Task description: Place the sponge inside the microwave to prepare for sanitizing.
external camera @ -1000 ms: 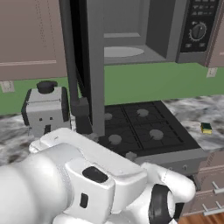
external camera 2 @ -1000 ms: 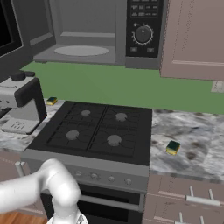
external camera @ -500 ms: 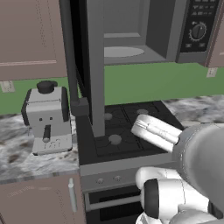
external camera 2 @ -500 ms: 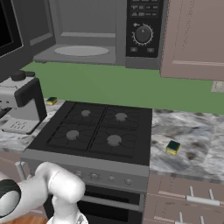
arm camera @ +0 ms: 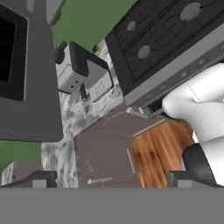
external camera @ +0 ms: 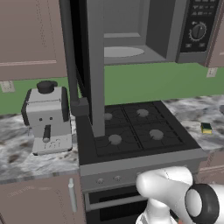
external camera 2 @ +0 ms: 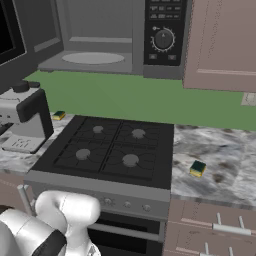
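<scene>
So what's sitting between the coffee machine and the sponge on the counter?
The stove lies between the coffee machine and the sponge, seen in the right base view.

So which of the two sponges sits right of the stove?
The green-topped sponge on the marble counter; the other sponge lies left, behind the coffee machine.

Sponge [external camera 2: 197,168] on counter [external camera 2: 225,165] right of stove [external camera 2: 107,150]; microwave [external camera 2: 115,35] open.

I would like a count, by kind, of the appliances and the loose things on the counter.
Microwave: 1
Stove: 1
Coffee machine: 1
Sponge: 2
Total: 5
</scene>
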You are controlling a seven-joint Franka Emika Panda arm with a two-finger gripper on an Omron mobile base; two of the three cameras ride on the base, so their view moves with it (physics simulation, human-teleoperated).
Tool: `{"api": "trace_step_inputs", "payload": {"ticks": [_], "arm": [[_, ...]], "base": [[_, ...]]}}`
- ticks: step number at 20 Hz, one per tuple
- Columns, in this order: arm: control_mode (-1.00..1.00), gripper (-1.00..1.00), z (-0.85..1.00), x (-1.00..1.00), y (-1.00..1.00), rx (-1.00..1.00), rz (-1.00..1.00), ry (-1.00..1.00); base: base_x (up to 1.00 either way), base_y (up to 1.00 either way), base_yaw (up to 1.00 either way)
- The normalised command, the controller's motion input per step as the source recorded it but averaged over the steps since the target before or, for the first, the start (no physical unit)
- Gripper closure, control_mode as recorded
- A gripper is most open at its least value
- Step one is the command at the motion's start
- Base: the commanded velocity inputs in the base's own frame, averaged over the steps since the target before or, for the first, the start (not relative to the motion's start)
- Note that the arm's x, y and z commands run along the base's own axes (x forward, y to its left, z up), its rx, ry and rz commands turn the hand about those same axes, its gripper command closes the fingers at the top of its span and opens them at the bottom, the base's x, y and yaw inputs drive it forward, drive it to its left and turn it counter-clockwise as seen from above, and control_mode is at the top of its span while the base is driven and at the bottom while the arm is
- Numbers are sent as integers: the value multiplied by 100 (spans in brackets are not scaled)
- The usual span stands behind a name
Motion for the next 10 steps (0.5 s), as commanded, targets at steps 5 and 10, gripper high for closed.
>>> {"api": "trace_step_inputs", "payload": {"ticks": [5, 10], "arm": [[-100, -100, -23, 14, -39, 61, 26, 41], [-100, -100, -48, 12, 8, 37, 20, 42]], "base": [[0, 0, 0], [0, 0, 0]]}}
